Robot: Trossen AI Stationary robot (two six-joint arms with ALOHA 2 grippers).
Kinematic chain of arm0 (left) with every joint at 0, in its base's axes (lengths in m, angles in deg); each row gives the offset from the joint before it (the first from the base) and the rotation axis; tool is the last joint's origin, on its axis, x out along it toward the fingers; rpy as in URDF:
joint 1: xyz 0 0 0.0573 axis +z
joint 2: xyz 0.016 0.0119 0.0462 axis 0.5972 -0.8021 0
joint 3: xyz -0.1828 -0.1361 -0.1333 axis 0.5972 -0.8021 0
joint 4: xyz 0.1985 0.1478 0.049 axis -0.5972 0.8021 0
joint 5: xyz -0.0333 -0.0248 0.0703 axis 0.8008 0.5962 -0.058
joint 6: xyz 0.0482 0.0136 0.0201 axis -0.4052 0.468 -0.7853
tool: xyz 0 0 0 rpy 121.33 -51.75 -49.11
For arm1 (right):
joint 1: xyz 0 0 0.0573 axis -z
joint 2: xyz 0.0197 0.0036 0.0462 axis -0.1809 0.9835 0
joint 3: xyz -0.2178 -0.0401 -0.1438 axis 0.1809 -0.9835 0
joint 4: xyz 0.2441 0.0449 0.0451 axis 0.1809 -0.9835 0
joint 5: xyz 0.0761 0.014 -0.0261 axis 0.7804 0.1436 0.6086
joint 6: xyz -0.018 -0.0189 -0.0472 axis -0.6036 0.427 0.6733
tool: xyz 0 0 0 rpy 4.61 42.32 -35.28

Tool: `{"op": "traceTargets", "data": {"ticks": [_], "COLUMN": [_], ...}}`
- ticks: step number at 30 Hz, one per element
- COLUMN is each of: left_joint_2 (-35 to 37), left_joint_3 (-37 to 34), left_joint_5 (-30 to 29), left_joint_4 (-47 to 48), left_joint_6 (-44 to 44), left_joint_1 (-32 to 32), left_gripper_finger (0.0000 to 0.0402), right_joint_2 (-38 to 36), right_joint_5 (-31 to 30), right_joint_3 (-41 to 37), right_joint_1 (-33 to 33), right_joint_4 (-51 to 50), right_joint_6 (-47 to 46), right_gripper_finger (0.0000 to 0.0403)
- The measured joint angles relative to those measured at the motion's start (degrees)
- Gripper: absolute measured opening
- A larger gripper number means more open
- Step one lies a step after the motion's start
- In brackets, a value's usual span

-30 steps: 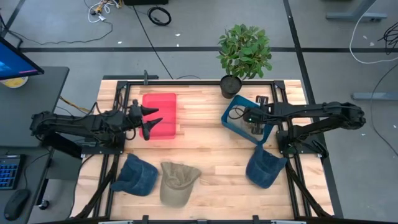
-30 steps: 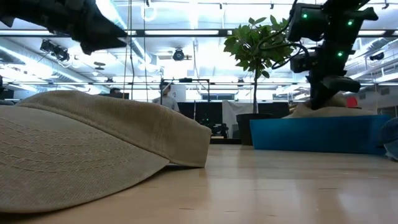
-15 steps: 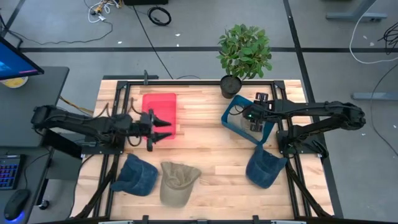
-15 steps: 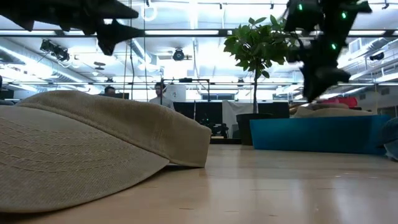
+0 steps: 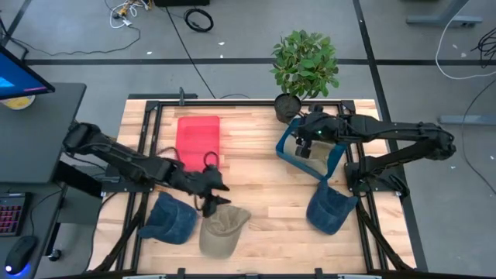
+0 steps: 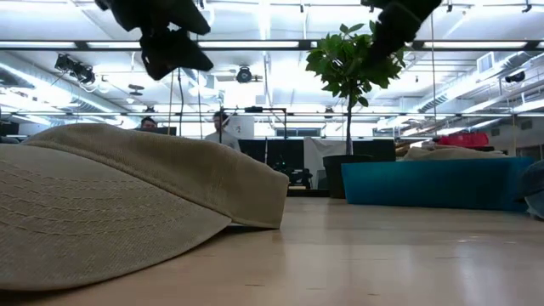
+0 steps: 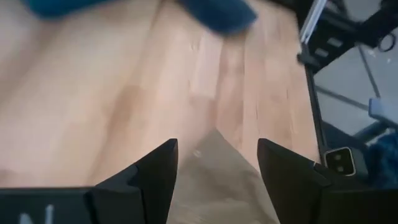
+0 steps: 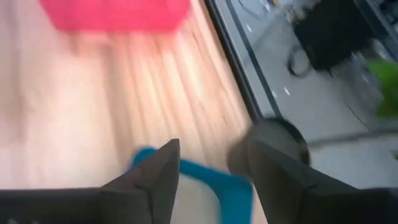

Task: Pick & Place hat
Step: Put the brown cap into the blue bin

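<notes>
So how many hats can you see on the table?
3 on the table: a blue hat at the front left, a tan hat beside it, another blue hat front right. The blue bin may hide more.

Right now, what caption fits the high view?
Left end effector open above the tan hat; right end effector over the blue bin.

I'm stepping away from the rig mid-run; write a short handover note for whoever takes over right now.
Left gripper: open, empty, just above the crown of the tan fabric cap at the table's front edge.
Right gripper: open, empty, over the blue plastic bin.
Hats: a tan hat already lies in the blue bin; two dark blue denim caps remain on the table, front left and front right.
The red bin looks empty.
Done: one hat binned.
Left: grasp the tan cap, place it, then the denim caps.
</notes>
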Motion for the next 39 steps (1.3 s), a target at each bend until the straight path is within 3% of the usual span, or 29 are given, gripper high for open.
{"op": "traceTargets", "data": {"ticks": [10,19,28,32,39], "left_joint_2": [-15.13,-22.71,-28.79,-30.05,-29.32], "left_joint_3": [11.06,11.8,11.82,11.82,12.14], "left_joint_5": [0.92,3.29,3.35,3.32,3.64], "left_joint_4": [3.01,3.04,0.45,1.02,1.48], "left_joint_6": [20.02,27.3,29.67,28.77,17.44], "left_joint_1": [-2.53,-5.13,-8.34,-8.72,-8.74], "left_gripper_finger": [0.0224,0.0222,0.0183,0.0147,0.0014], "right_joint_2": [0.04,0.07,2.09,4.51,10.58], "right_joint_5": [3.04,3.46,3.44,4.26,15.84], "right_joint_3": [-0.99,-1.01,-1.06,-1.1,-1.1], "right_joint_1": [-2.33,-2.83,-2.81,-2.81,-2.83], "right_joint_4": [1.77,1.83,2.8,4.47,7.16], "right_joint_6": [-0.16,2.62,6.69,7.16,15.27], "right_gripper_finger": [0.0194,0.0194,0.0194,0.0194,0.0194]}}
